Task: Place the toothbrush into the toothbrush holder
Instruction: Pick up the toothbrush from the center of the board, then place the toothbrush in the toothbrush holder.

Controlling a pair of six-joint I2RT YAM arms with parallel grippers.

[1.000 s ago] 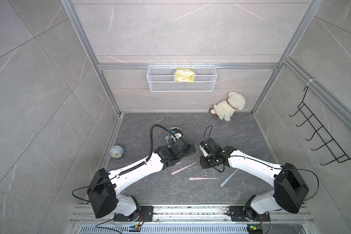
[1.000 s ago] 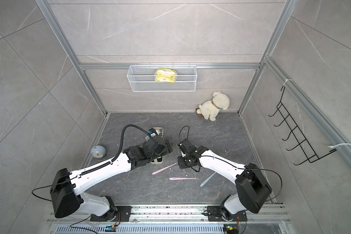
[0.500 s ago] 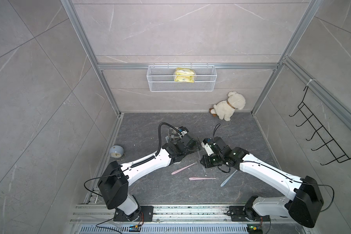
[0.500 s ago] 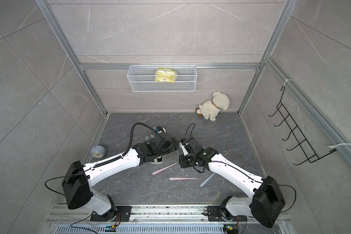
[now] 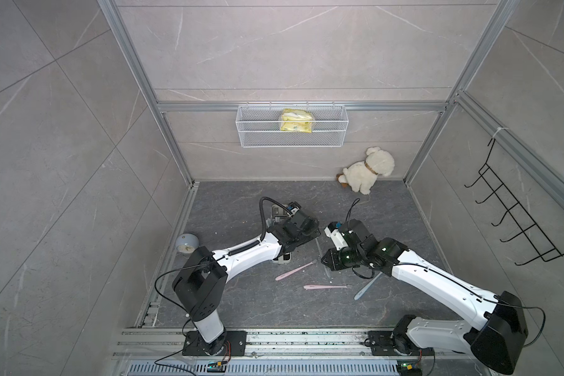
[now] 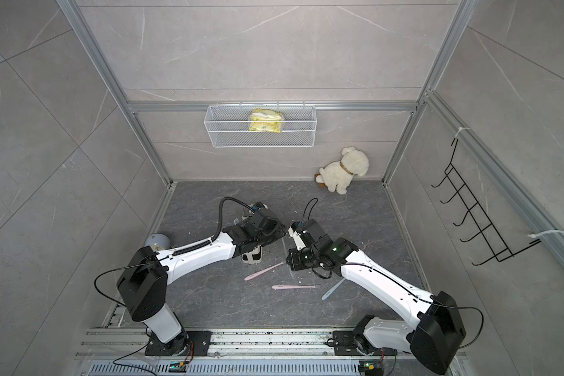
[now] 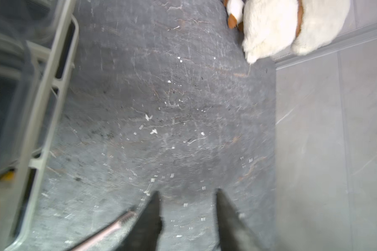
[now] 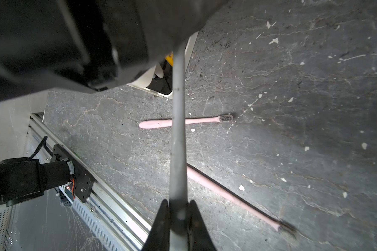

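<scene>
The left claw [image 7: 187, 191] has just narrowed, empty, while the right claw [image 8: 179, 202] still pinches the grey toothbrush [image 8: 178, 141], not yet in the toothbrush holder [image 5: 282, 259].

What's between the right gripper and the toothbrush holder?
Right wrist view: the grey toothbrush clamped in the right gripper spans toward the toothbrush holder; a pink toothbrush lies on the floor behind it.

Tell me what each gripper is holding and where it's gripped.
The right gripper pinches a grey toothbrush near one end; which end cannot be told. The left gripper holds nothing, its jaws apart.
</scene>
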